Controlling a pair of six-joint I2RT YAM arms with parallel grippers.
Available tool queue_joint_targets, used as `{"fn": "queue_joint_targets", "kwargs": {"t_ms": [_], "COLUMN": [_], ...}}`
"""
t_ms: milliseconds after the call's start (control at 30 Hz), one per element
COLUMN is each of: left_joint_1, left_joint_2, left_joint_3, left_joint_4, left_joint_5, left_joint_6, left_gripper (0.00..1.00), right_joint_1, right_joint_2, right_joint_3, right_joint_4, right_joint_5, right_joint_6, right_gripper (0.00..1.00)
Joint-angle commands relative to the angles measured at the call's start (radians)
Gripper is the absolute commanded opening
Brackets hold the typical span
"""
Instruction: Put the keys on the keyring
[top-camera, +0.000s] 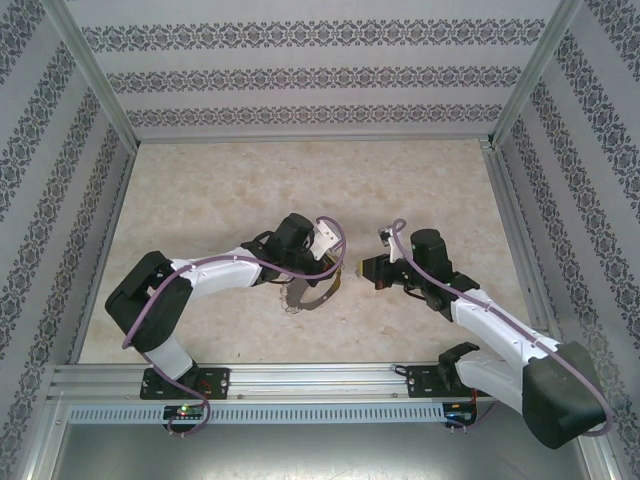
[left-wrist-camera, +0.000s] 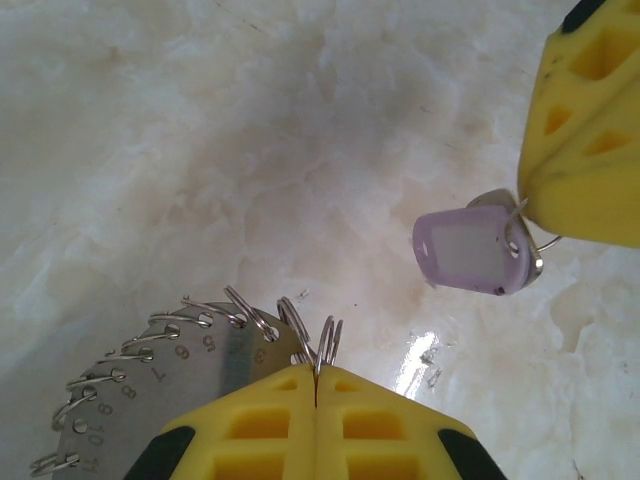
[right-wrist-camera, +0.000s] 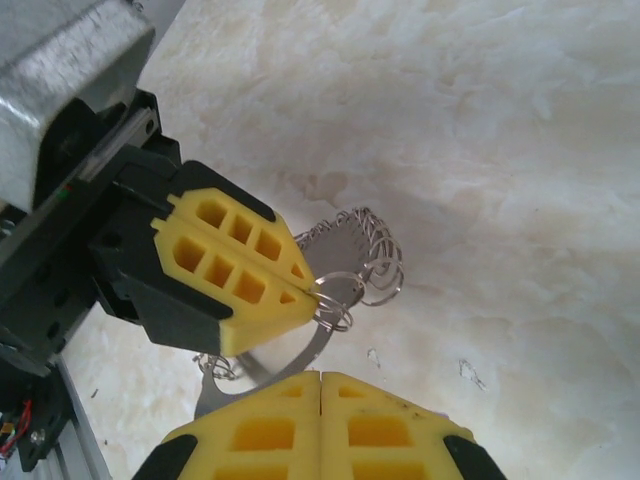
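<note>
The task was barely begun: the left gripper was clamped shut on a small split ring of the keyring over the middle of the table. The right gripper, also closed, pinched the lilac-headed key just right of it, not yet threaded. One key and one keyring showed; its crowded split rings could not be counted exactly.

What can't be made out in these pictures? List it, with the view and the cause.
- Left wrist: key shank, hidden behind its lilac head and the right end effector.
- Left wrist: keyring, cut off by the bottom edge.
- Top external: keyring's small rings, too small to count.
</note>
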Motion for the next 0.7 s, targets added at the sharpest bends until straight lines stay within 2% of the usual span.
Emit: {"fn": "queue_joint_targets", "kwargs": {"t_ms": [0,233,667], "left_joint_1": [0.003,0.005,0.003], "left_joint_2": [-0.052,-0.068,-0.073], "left_joint_3": [0.027,0.032,0.033], "left_joint_4": [-0.026,-0.031,-0.025], "left_joint_5": [0.039,0.051,0.063], "left_joint_6": [0.025,0.027,0.025], "left_gripper": [0.00,0.00,0.00], "right_joint_1": [0.010,0.031,0.088], "right_joint_2": [-0.015,0.034,0.112], "right_joint_3": [-0.021,0.005,0.071], "right_joint_4": [0.052,0.091,0.116], "right_joint_5": [-0.035,-0.073,-0.032], "right_joint_6": [-0.059,-0.083,-0.102], "right_gripper": [0.00,0.00,0.00]}}
